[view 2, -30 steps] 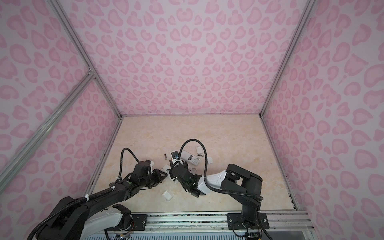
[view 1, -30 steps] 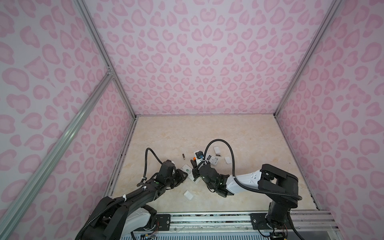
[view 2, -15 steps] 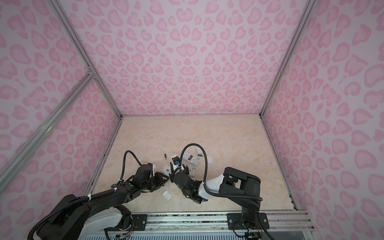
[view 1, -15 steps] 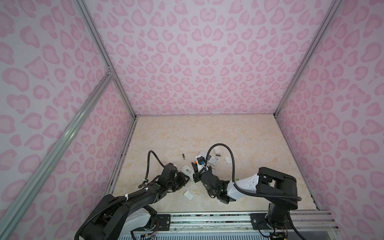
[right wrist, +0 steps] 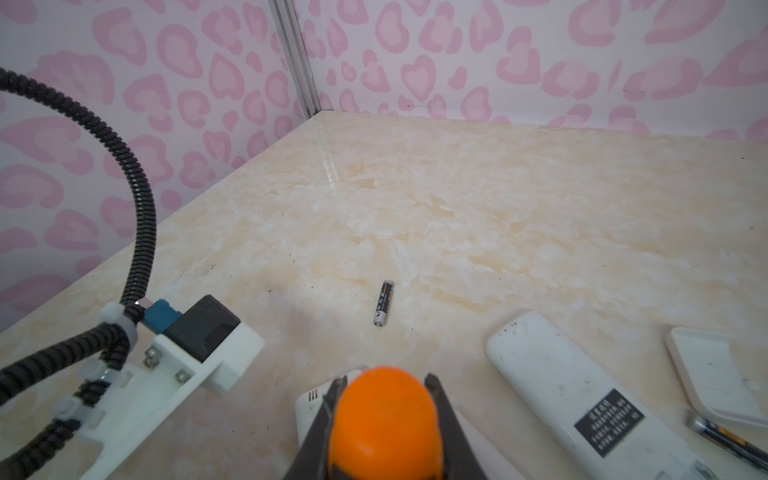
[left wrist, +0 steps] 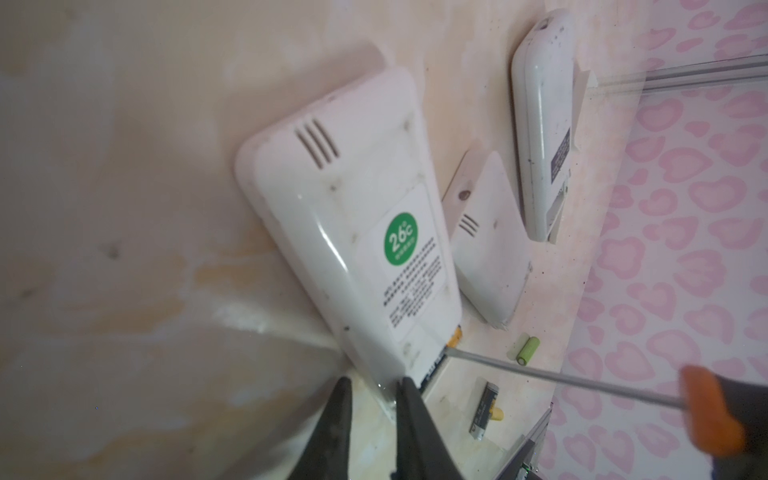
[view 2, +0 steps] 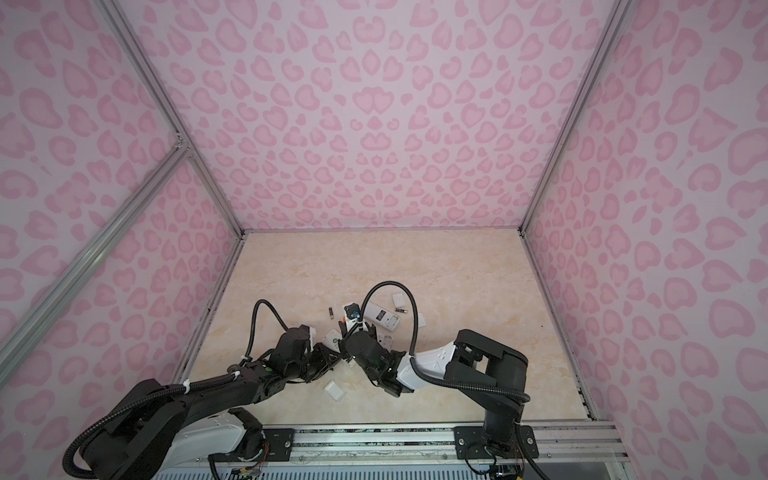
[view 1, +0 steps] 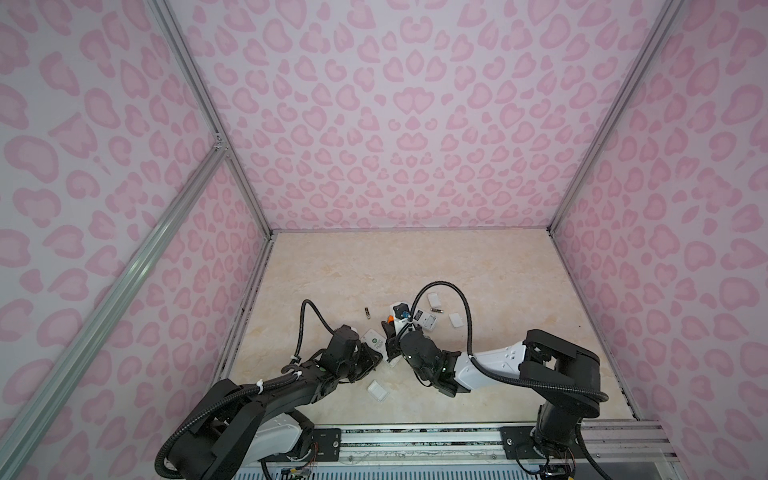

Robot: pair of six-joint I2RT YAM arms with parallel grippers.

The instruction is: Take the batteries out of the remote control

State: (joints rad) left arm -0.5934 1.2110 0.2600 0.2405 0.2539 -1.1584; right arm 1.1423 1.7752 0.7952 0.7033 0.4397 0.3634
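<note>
Left jaws have narrowed, seemingly straddling remote (left wrist: 349,232).

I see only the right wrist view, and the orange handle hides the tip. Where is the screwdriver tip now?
Observer: In the left wrist view the screwdriver has its tip at the open end of the remote with the green sticker.
Operator: Is that remote held?
Observer: The left gripper has its jaws on either side of the remote's edge; a grip I cannot confirm.
Operator: Any battery that I miss?
Observer: A green battery lies loose near that remote.
</note>
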